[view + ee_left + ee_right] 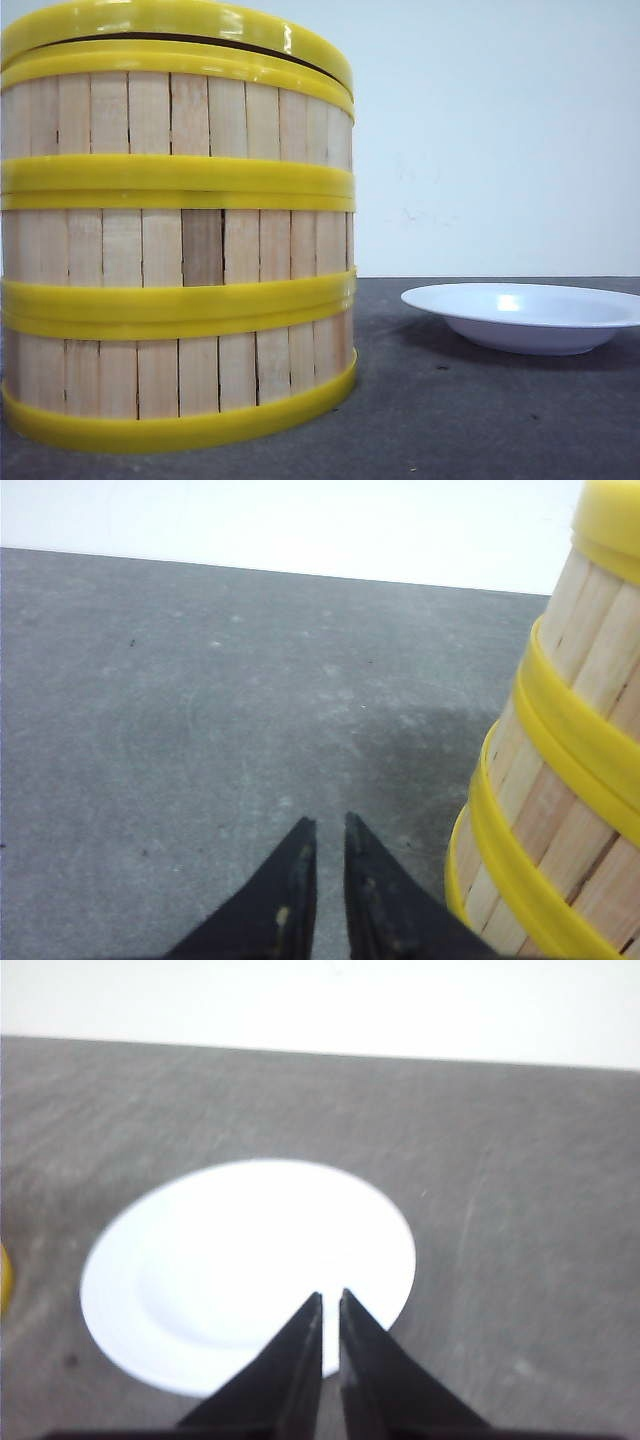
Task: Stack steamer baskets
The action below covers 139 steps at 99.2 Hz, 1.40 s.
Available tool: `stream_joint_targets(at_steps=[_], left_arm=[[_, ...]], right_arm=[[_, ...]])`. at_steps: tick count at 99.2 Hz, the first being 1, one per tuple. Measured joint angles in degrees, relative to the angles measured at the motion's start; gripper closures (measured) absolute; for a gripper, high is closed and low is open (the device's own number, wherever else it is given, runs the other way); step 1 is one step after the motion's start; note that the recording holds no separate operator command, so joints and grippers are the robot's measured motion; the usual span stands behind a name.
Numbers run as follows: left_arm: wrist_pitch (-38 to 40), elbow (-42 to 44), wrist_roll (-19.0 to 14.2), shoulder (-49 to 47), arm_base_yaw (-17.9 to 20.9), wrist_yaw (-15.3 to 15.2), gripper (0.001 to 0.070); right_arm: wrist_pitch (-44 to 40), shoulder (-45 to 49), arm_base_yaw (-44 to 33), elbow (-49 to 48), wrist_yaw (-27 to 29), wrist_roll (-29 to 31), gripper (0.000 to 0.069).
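- Three steamer baskets (178, 250) stand in one stack on the dark grey bench (470, 420), filling the left part of the front view; the slat walls line up one over the other, with yellow rims meeting between them.
- A further yellow rim (180, 25) sits on top of the stack, tilted, with a dark gap showing under it on the right side; what it belongs to cannot be told.
- One white plate (525, 315) lies on the bench to the right of the stack, well apart from it, with bare bench between them and in front of both.
- The far edge of the bench runs straight against a pale wall (500, 130) behind the plate.
- The left gripper (330, 825) hangs over bare bench just beside the foot of the stack, not touching it; its black jaws are nearly pressed together, a thin slit between the tips, holding nothing.
- The right gripper (331, 1298) hovers over the plate's near rim; its jaws likewise stand almost together with only a narrow slit, empty.
- No brand, label or writing can be read anywhere.
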Motion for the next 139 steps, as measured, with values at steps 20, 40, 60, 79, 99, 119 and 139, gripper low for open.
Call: stream_joint_targets(at_steps=[20, 40, 60, 79, 99, 119, 139], left_arm=[[0.0, 0.0, 0.0, 0.02, 0.0, 0.0, 0.0685], [0.0, 0.0, 0.0, 0.0, 0.0, -0.02, 0.0685], [-0.02, 0.0, 0.0, 0.0, 0.0, -0.02, 0.0685], [0.0, 0.0, 0.0, 0.0, 0.0, -0.02, 0.0685], [0.0, 0.0, 0.0, 0.0, 0.0, -0.02, 0.0685], [0.0, 0.0, 0.0, 0.0, 0.0, -0.02, 0.0685], [0.0, 0.0, 0.0, 0.0, 0.0, -0.02, 0.0685]], right_arm=[[7.43, -4.87, 0.0, -10.08, -0.44, 0.0, 0.0667], [9.55, -4.66, -0.22, -10.75, 0.11, -0.04, 0.0667], [9.77, -4.66, -0.22, -10.78, 0.09, -0.04, 0.0667], [9.79, -4.66, -0.22, -10.78, 0.09, -0.04, 0.0667], [9.79, -4.66, -0.22, -10.78, 0.09, -0.04, 0.0667], [9.81, -4.66, -0.22, -10.78, 0.09, -0.04, 0.0667], [9.81, -4.66, -0.22, -10.78, 0.09, -0.04, 0.0667]])
